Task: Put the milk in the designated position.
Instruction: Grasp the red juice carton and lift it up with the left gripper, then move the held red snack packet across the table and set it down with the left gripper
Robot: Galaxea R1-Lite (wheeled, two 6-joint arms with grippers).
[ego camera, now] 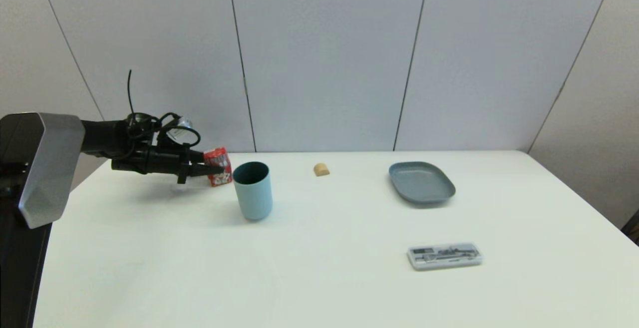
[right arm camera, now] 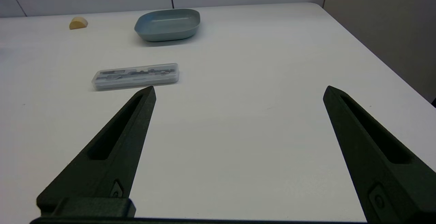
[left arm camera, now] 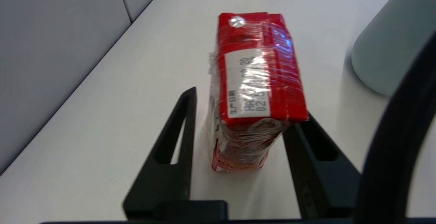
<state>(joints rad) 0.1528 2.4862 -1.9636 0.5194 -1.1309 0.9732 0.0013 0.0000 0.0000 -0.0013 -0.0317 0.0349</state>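
Left gripper (left arm camera: 238, 128) straddled the milk (left arm camera: 255, 91) with jaws not yet clamped, so closing off-centre could have tipped it against the nearby blue cup (ego camera: 253, 190).

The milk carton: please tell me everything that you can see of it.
The milk is a small red box-shaped carton wrapped in shiny clear film. Its top carries a white date label and a round foil spot. It stands upright on the white table near the far left edge, close behind the light-blue cup but apart from it. The left gripper straddles it with fingers open: one finger is clearly apart, and contact on the other side cannot be told.
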